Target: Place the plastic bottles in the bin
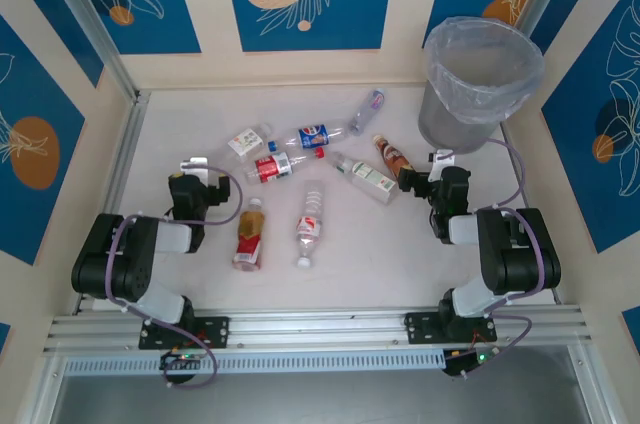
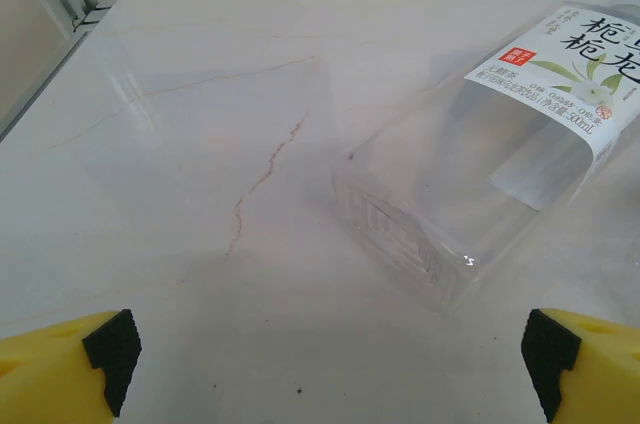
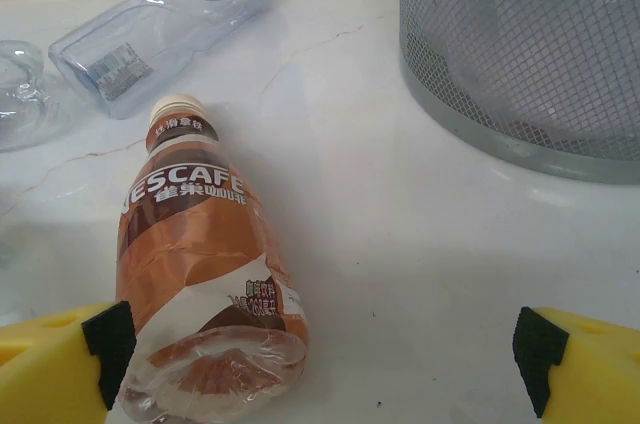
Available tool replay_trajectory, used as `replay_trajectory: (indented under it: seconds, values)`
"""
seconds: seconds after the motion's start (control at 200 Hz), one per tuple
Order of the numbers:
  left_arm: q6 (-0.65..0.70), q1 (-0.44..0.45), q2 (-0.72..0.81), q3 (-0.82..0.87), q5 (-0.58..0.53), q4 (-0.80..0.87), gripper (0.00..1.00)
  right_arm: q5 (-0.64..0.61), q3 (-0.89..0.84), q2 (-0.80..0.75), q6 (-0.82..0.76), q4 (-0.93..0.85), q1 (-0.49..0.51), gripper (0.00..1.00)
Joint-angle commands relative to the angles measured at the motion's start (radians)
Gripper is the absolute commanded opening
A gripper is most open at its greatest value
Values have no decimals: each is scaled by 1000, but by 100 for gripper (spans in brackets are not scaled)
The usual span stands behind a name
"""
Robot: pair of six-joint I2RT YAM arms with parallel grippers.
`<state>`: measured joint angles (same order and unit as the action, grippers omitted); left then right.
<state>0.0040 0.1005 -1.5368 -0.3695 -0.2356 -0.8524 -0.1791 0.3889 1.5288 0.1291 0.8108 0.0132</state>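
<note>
- The left end effector (image 2: 328,354) is open. Its yellow fingers (image 2: 50,369) with black pads (image 2: 112,346) are spread wide over bare desk (image 2: 200,94), with nothing between them.
- A clear, square-sided bottle (image 2: 470,184) with a white label lies on its side at 1 o'clock from it.
- The right end effector (image 3: 325,344) is also spread wide and grips nothing. The crumpled base of a brown coffee bottle (image 3: 200,244) lies between its fingers, just beside the 9 o'clock pad; whether they touch, I cannot tell.
- A pale-blue ribbed bottle (image 3: 150,14) lies at 11 o'clock.
- The bin (image 3: 520,44) is round, with a grey wire-mesh wall and a clear crinkled bag (image 1: 485,39) over its rim. It stands in the desk's 1 o'clock corner, near the right end effector.
- Eight bottles (image 1: 310,227) lie on their sides in a loose cluster mid-desk.
- The desk is smooth and pale, with thin brown veins like marble.
- A metal rail (image 1: 120,159) runs along its 9 o'clock edge. Open surface lies beside that rail and between the cluster and the near edge.
</note>
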Motion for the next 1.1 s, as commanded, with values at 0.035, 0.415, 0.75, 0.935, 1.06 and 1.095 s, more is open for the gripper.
replay_trajectory:
  seconds: [0.035,0.415,0.75,0.935,1.06,1.095]
  values:
    - [11,-1,2,-14,15,-13,99,0,12,-6,-14,27,5,99]
    - [11,-1,1,-15,15,-11,99,21,14,-6,-9,22,-5,99]
    - [11,-1,4,-13,15,-15,99,16,9,-7,-11,29,-2,99]
    - [16,-1,30,-29,24,30,99,-20,6,-40,2,12,2,99]
    - [-2,0,120,-165,-2,362,99,-21,-10,-138,-2,-41,4,99]
    - [0,1,140,-170,0,381,99,-22,-14,-173,1,-68,4,99]
